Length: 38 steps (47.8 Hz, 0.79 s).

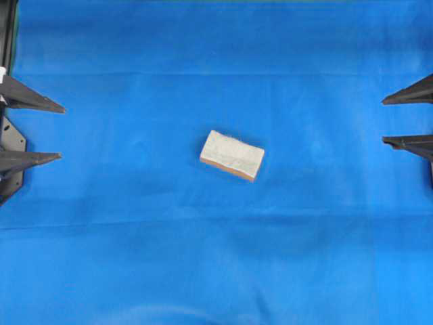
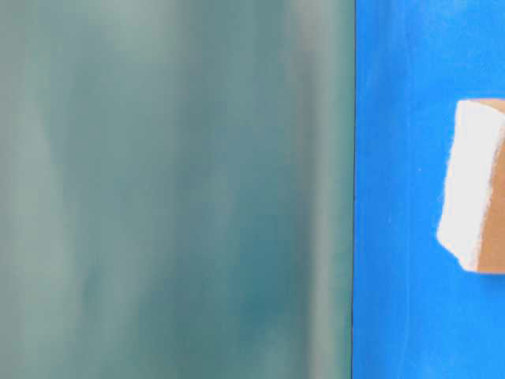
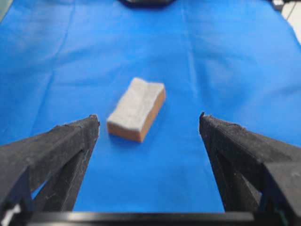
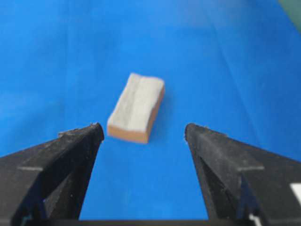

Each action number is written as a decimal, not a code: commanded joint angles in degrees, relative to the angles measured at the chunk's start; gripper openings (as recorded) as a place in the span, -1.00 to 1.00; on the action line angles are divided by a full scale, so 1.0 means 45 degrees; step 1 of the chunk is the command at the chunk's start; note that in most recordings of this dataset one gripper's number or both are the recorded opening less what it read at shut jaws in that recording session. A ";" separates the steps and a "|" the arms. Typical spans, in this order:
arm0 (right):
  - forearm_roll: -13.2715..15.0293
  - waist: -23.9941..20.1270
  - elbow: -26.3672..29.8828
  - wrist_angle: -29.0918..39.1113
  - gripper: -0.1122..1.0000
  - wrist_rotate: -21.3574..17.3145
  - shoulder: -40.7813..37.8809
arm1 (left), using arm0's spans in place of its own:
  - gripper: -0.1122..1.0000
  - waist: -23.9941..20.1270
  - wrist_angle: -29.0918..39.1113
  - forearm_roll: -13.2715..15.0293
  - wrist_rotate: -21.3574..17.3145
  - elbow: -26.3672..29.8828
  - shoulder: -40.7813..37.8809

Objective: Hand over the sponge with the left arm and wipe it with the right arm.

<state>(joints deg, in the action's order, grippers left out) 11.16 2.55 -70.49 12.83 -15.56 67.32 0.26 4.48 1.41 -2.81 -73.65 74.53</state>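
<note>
The sponge (image 1: 232, 155) lies flat in the middle of the blue cloth, pale grey-green face up, a thin orange-tan layer along its lower edge. It also shows ahead of both wrist cameras, as the sponge (image 3: 137, 108) and the sponge (image 4: 137, 107), and at the right edge of the table-level view as the sponge (image 2: 477, 185). My left gripper (image 1: 62, 132) stands open at the far left edge, well away from the sponge. My right gripper (image 1: 383, 121) stands open at the far right edge, equally far off. Nothing is between either pair of fingers.
The blue cloth (image 1: 216, 257) covers the whole table in view. A blurred grey-green surface (image 2: 173, 189) fills the left two thirds of the table-level view. A dark object (image 3: 143, 2) sits at the far end of the cloth in the left wrist view.
</note>
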 commanded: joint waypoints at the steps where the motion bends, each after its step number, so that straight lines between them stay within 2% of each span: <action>1: -0.0176 0.0078 -0.0332 -0.0488 0.49 -0.0117 0.0059 | 0.74 0.0039 0.0078 -0.0020 0.0039 -0.0176 0.0332; 11: -0.0273 0.0449 -0.1504 -0.1699 0.49 -0.0527 0.0293 | 0.74 0.0039 -0.0176 0.0000 0.0098 -0.0879 0.0664; 38: -0.0195 0.0527 -0.1523 -0.1777 0.49 -0.0527 0.0313 | 0.74 0.0039 -0.0410 0.0020 0.0273 -0.1270 0.0723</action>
<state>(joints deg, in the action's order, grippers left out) 10.20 4.83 -78.05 5.27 -17.84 69.08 0.35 3.16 1.41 -1.58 -80.16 78.05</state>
